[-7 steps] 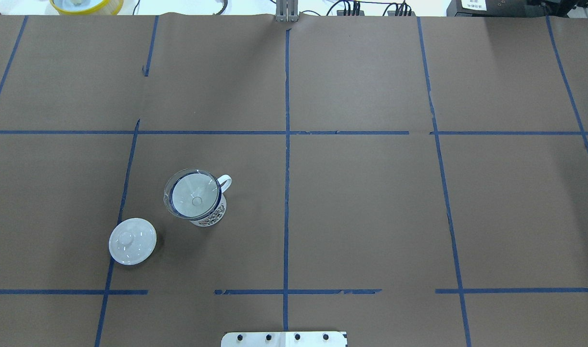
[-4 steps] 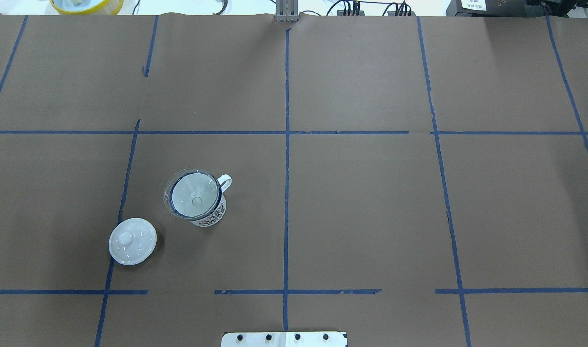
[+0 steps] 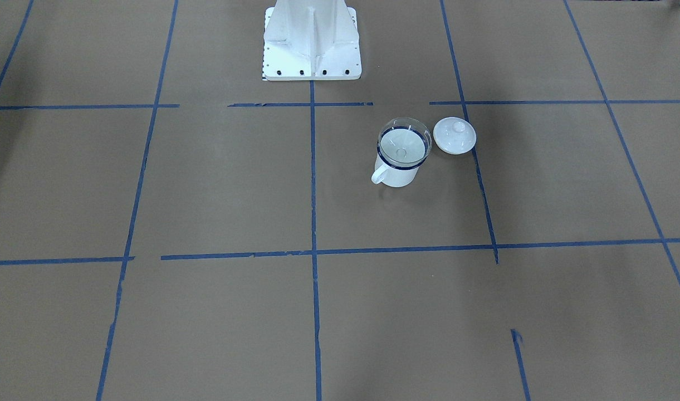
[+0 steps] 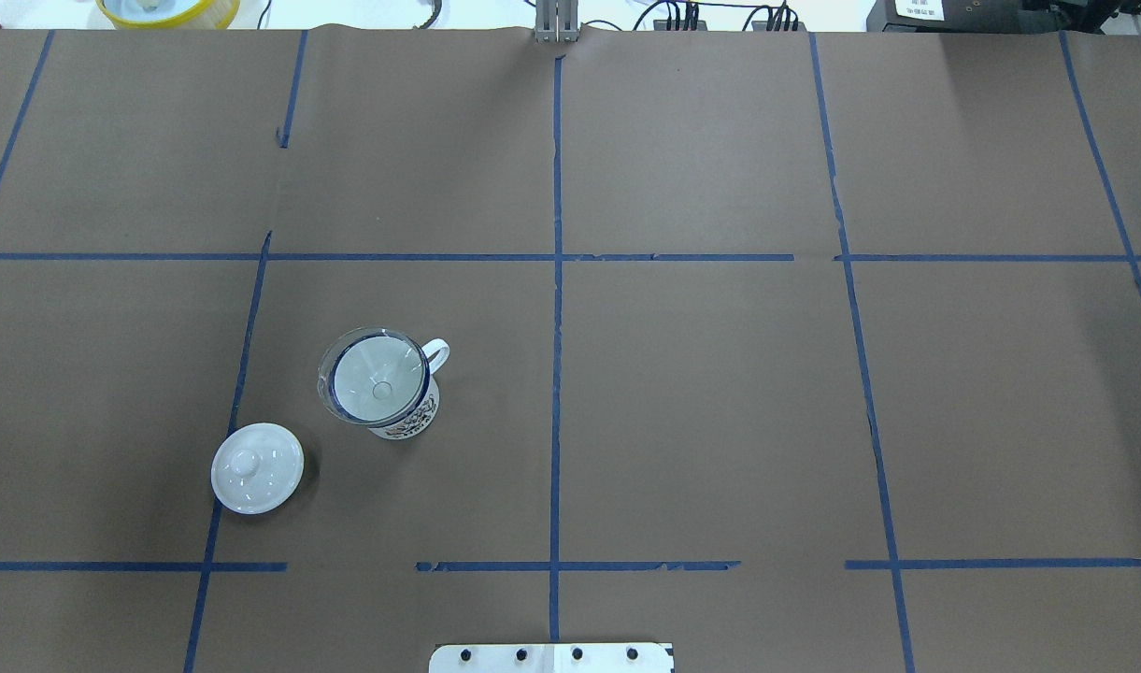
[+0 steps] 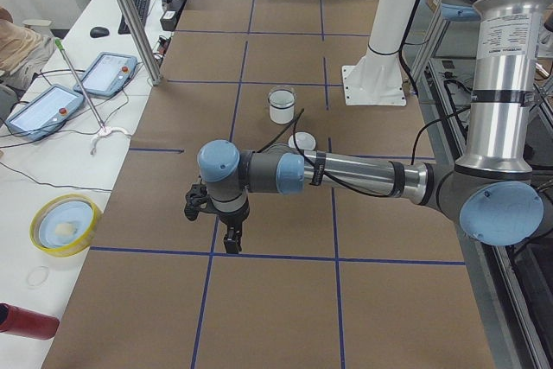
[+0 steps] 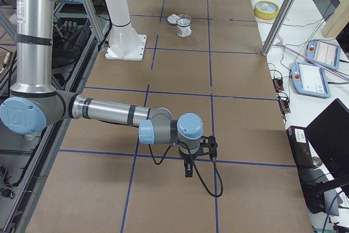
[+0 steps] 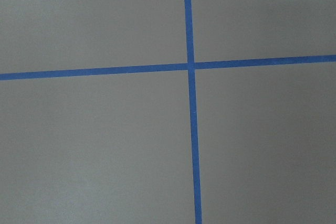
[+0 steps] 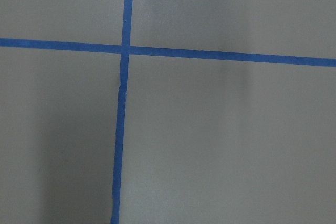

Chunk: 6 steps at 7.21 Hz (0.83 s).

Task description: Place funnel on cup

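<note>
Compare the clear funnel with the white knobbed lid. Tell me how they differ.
The funnel is see-through; the lid is opaque white. The funnel sits in the mouth of the cup; the lid lies flat on the table beside the cup, not touching it. The funnel dips inward to a small central spout; the lid rises to a knob in its middle. Both are round and look about equally wide.

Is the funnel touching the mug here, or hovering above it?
Touching. The front-facing view shows the funnel seated in the blue rim of the mug, with nothing holding it up.
</note>
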Each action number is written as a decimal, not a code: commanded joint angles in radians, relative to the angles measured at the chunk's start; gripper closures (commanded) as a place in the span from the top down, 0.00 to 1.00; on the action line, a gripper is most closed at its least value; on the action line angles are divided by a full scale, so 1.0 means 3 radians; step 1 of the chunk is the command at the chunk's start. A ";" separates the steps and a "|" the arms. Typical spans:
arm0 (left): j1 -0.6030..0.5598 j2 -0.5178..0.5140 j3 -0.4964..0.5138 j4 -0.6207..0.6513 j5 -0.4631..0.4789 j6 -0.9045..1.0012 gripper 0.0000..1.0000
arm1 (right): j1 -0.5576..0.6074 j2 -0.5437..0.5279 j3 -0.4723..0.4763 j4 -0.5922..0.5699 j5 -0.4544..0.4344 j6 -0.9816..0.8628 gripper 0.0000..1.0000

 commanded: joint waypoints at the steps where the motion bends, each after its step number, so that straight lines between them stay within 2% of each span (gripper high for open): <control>1: -0.0022 0.0055 -0.0003 -0.0039 -0.0018 0.0052 1.00 | 0.0000 0.0000 0.0000 0.0000 0.0000 0.0000 1.00; 6: -0.0002 -0.0037 -0.0024 -0.0034 -0.0008 0.0012 1.00 | 0.0000 0.0000 0.0000 0.0000 0.0000 0.0000 1.00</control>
